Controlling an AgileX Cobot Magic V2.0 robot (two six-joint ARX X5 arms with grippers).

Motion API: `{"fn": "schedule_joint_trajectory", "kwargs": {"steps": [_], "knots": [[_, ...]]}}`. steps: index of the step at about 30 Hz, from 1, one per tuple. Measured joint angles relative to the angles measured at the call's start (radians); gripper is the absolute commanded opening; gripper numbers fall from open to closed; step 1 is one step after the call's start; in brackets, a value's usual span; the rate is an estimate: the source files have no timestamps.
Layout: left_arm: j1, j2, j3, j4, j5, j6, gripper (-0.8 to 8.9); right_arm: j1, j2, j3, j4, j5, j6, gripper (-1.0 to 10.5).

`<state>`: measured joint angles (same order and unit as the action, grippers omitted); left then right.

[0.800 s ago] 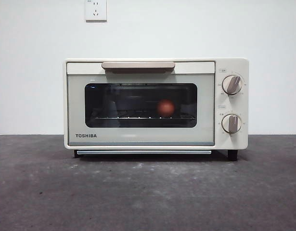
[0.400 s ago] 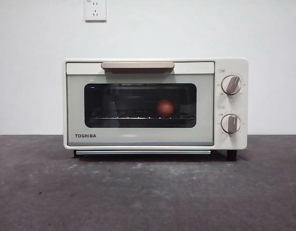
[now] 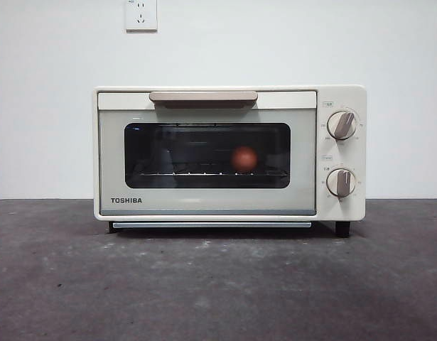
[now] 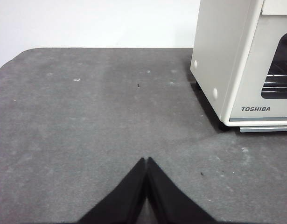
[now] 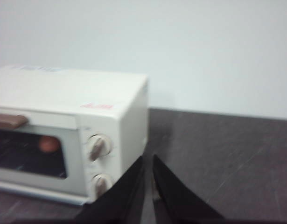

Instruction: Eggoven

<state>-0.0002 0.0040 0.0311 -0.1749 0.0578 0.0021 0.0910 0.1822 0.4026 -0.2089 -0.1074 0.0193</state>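
**Egg shut inside the oven, both tools away from it**

The reddish-brown egg sits on the wire rack inside the TOSHIBA toaster oven, behind the dark glass of the shut door, a little right of the window's middle. The oven stands on the grey counter.

The left tool has its jaws pressed together and holds nothing. It hangs above bare counter, beside the oven's left front corner and well apart from the beige handle. The right tool is nearly closed, with only a thin gap, and also empty. It is near the oven's right side, where the two knobs are, and higher than the counter.

In my judgement the risks are these. The egg is round and lies loose on the rack, so a bump to the oven or a hard pull on the door could make it roll. If a tool passes close to the knobs, it could turn one by accident.
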Motion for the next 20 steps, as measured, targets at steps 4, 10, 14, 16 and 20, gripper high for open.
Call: {"fn": "schedule_joint_trajectory", "kwargs": {"steps": [4, 10, 14, 16, 20], "knots": [[0.0, 0.0, 0.0, 0.0, 0.0, 0.0, 0.08, -0.045, -0.074, -0.155, 0.082, 0.0, -0.001, 0.1], [0.0, 0.0, 0.0, 0.0, 0.0, 0.0, 0.08, -0.066, -0.172, -0.303, 0.112, 0.002, -0.001, 0.1], [0.0, 0.0, 0.0, 0.001, 0.0, 0.0, 0.08, -0.067, -0.18, -0.373, 0.124, 0.002, 0.001, 0.1], [0.0, 0.0, 0.0, 0.0, 0.0, 0.0, 0.08, -0.067, -0.179, -0.387, 0.093, 0.004, 0.005, 0.1], [0.0, 0.0, 0.0, 0.001, 0.0, 0.0, 0.08, -0.067, -0.177, -0.387, 0.048, 0.006, 0.011, 0.1]]}}
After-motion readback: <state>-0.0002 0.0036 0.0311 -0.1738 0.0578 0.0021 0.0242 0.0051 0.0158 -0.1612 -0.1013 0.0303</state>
